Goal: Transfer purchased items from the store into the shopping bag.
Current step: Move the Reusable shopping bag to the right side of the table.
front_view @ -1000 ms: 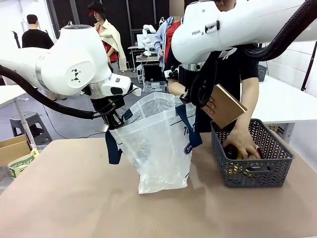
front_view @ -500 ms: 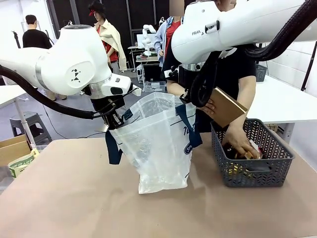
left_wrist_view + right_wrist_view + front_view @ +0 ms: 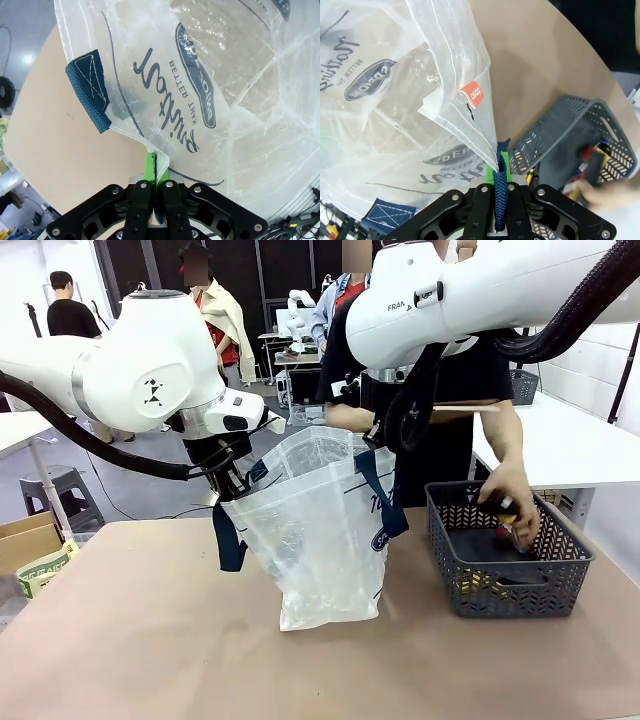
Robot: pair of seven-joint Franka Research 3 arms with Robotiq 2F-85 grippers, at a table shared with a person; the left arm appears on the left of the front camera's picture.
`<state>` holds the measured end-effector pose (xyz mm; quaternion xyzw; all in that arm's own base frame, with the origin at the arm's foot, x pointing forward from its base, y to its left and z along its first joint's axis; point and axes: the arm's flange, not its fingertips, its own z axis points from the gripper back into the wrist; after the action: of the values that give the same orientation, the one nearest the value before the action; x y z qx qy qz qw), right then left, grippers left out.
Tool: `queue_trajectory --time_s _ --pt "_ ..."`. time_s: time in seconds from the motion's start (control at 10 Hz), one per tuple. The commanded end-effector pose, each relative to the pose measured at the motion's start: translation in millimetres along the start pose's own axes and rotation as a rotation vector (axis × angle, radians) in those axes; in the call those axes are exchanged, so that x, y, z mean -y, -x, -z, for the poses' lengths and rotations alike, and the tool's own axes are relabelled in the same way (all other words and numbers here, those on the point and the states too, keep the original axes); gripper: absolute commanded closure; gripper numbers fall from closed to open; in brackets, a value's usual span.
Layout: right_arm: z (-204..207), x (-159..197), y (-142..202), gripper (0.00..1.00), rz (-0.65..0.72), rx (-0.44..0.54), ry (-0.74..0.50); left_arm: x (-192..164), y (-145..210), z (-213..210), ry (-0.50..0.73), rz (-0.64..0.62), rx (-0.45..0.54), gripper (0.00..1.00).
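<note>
while the left hand (image 3: 156, 161) and right hand (image 3: 500, 169) each clamp the shopping bag (image 3: 320, 530) by its rim mid-bench (image 3: 150, 640), a person's hand (image 3: 517, 490) holds a purchased item (image 3: 500, 507) over the store (image 3: 505, 590) near the right edge

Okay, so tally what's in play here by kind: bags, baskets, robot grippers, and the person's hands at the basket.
shopping bag: 1
basket: 1
grippers: 2, the left gripper and the right gripper, each shut on the bag's top edge
hand at the basket: 1
Total: 5
</note>
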<state>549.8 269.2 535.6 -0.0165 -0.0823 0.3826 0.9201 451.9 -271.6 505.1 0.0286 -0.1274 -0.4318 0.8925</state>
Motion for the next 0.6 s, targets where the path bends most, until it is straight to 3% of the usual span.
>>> queue_trajectory --time_s 0.0,0.5 --pt "0 2 -1 1.00 0.002 -0.005 -0.002 0 2 -1 -0.017 0.004 -0.013 1.00" --pt "-2 -4 1 1.00 0.030 -0.014 0.029 -11 0 -1 0.100 -0.095 0.053 1.00"
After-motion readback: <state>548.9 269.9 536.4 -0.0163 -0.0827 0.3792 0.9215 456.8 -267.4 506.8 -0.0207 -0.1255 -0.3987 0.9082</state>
